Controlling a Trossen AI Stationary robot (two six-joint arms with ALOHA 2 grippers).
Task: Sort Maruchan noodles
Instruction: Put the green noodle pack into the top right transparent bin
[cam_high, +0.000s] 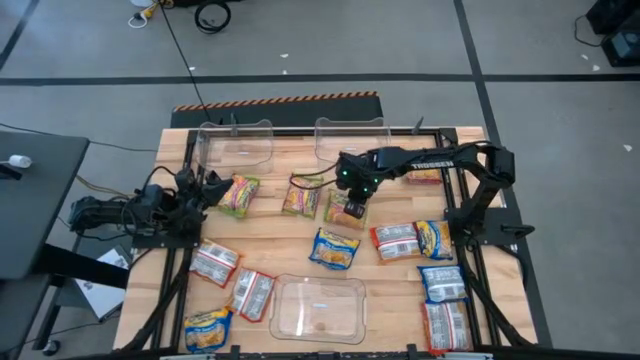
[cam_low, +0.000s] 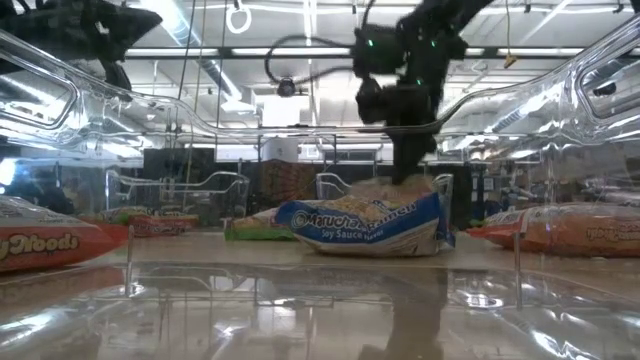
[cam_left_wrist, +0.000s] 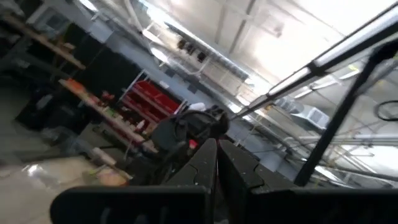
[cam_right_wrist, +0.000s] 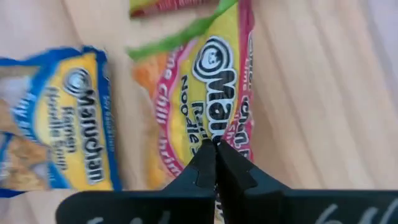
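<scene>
One pink-yellow packet (cam_right_wrist: 205, 93) | pinched by closed right end effector (cam_right_wrist: 216, 163) | mid-table

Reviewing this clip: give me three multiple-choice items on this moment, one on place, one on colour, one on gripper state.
1. Where is the right gripper?
A. over the table's middle
B. inside a bin
C. off the table

2. What colour edges the flat plastic noodle packet at its fingertips?
A. blue
B. pink
C. silver

3. How do the right gripper's fingers stand?
A. wide open
B. shut on the packet
C. out of view

Answers: 1 A, the high view shows it mid-table; 2 B, the right wrist view shows pink edges around yellow; 3 B, the fingers meet on the packet's face.
</scene>
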